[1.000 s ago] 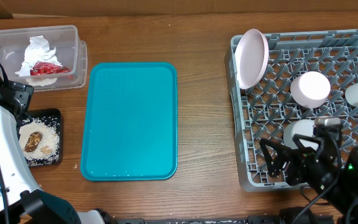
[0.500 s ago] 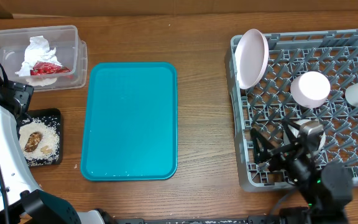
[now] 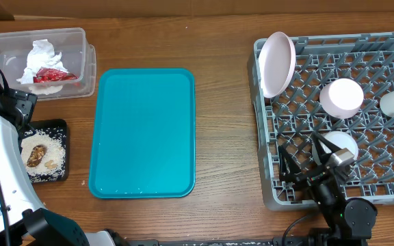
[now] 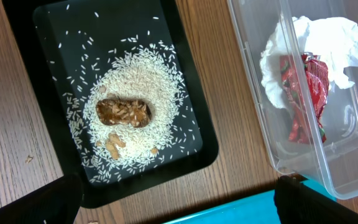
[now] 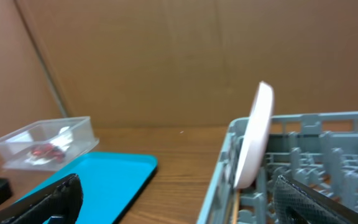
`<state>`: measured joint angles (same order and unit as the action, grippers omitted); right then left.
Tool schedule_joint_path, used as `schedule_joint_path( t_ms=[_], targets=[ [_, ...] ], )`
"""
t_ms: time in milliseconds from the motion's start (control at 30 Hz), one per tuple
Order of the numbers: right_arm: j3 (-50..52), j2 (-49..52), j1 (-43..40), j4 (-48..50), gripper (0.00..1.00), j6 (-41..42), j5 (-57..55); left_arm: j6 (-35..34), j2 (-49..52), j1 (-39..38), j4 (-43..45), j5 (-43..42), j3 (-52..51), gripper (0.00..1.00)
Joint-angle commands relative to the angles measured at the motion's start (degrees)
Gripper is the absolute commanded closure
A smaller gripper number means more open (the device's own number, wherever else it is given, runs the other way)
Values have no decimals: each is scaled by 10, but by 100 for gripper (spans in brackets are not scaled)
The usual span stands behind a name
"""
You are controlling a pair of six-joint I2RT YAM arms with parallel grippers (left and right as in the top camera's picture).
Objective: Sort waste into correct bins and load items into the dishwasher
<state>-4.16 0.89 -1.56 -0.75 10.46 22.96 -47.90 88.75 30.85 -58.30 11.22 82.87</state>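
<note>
While the left end effector (image 4: 179, 200) and right end effector (image 5: 176, 190) gape, a red wrapper (image 4: 306, 87) lies in the tub (image 4: 252, 93).

Right arm (image 3: 351, 210) lowered near the bottom of the overhead view. One second earlier its bulk lies across the front right corner of the dish rack (image 3: 388, 55); now only its end section reaches over the rack's front wall. The right gripper (image 3: 299, 162), fingers spread, points up the frame instead of leftward. The pale round dish (image 3: 340, 142) in the front rows, earlier half covered by the arm, is now largely exposed, with only its lower edge overlapped.
</note>
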Motion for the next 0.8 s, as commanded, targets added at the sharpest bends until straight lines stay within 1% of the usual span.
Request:
schedule_joint_path(
  t_ms=[0,100,200,400,467,567,633,767],
  targets=[
    [4,-7,-20,5,0,-2,-9,-5,4,-1,0,8,1,0],
    [11,-7,-28,14,0,-2,-31,-5,4,-1,0,8,1,0],
    [39,-7,-28,60,0,-2,-53,-5,4,-1,0,8,1,0],
    [37,-7,-27,50,0,-2,-103,-5,4,-1,0,8,1,0],
    [37,-7,-27,27,0,-2,-143,-5,4,-1,0,8,1,0],
    [37,-7,-27,-41,0,-2,-180,-5,4,-1,0,8,1,0],
    [37,-7,-27,-39,0,-5,-199,-5,4,-1,0,8,1,0],
    [37,-7,-27,-39,0,-4,-203,-5,4,-1,0,8,1,0]
  ],
)
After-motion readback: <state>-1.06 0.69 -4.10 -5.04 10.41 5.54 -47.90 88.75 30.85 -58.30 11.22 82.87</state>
